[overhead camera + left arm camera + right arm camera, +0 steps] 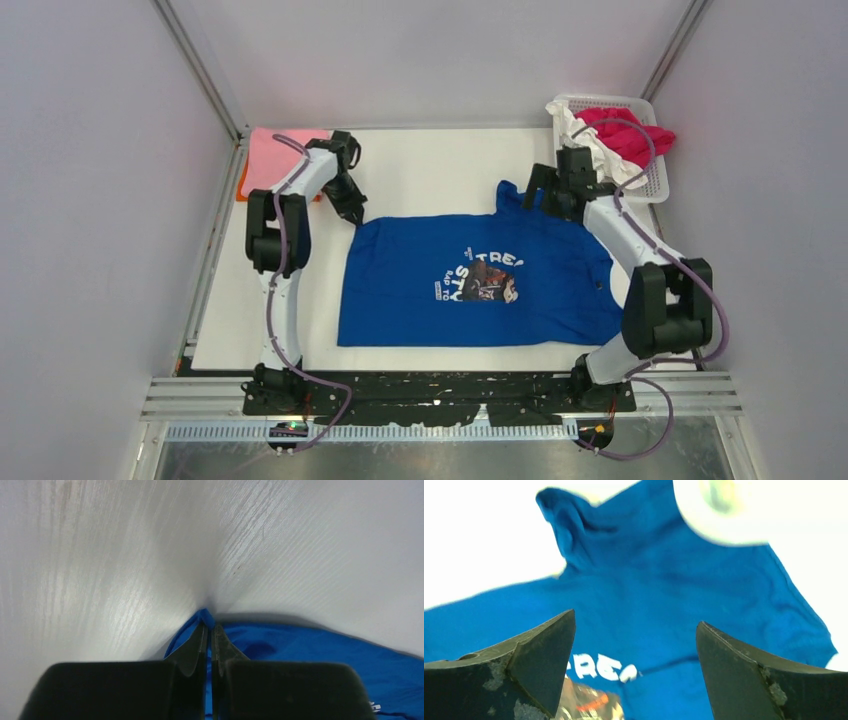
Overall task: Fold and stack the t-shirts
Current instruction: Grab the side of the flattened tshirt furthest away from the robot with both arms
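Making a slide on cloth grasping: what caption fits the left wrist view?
Left gripper shut on a corner of the blue t-shirt, which lies on the white table.

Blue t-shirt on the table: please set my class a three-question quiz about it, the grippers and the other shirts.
1. True or false: the left gripper is shut on a corner of the blue t-shirt.
2. Choose one. The right gripper is: A) open, over the blue t-shirt; B) shut on its sleeve; C) shut and empty.
3. Short answer: which colour of t-shirt lies on top at the far left corner of the table?

Key: 1 true; 2 A; 3 the pink t-shirt.
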Controlling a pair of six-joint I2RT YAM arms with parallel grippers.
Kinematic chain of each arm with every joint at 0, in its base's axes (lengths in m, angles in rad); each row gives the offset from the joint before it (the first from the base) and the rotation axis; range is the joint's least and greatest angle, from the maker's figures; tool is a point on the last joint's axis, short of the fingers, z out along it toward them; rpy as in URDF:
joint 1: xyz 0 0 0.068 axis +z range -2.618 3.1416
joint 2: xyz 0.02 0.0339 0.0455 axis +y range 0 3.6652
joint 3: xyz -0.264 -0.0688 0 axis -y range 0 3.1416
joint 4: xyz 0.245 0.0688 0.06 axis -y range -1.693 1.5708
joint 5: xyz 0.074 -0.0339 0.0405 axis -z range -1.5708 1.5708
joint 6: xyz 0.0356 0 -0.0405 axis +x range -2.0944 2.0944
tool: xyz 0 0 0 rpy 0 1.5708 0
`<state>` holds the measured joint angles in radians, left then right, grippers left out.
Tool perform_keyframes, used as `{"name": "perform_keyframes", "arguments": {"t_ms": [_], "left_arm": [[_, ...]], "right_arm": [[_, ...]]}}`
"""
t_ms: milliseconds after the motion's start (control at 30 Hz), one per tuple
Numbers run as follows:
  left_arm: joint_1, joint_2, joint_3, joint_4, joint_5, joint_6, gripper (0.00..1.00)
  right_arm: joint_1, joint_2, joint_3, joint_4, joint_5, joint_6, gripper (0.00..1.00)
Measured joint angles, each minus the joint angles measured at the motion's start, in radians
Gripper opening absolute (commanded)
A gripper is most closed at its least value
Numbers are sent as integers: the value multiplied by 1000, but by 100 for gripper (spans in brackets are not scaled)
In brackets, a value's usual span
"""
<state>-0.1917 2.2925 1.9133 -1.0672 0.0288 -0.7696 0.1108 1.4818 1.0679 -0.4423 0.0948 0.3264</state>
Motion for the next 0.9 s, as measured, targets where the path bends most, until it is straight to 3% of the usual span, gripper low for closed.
{"name": "perform_keyframes", "arguments": {"t_ms": [267,667,800,867,900], "left_arm": [[22,-45,-56,54,-5,41,0],[24,-46,-66,85,-1,75,0],[24,-46,-76,91,-1,76,0],[24,-49,-81,92,-1,76,0],[24,-51,-84,93,-1,76,0]], "right_arm": [[21,364,349,-5,117,200,100],[25,616,505,-45,154,384,78],[24,640,515,-54,162,404,62],[22,653,528,-59,170,409,48],[20,657,534,-60,171,407,34]]}}
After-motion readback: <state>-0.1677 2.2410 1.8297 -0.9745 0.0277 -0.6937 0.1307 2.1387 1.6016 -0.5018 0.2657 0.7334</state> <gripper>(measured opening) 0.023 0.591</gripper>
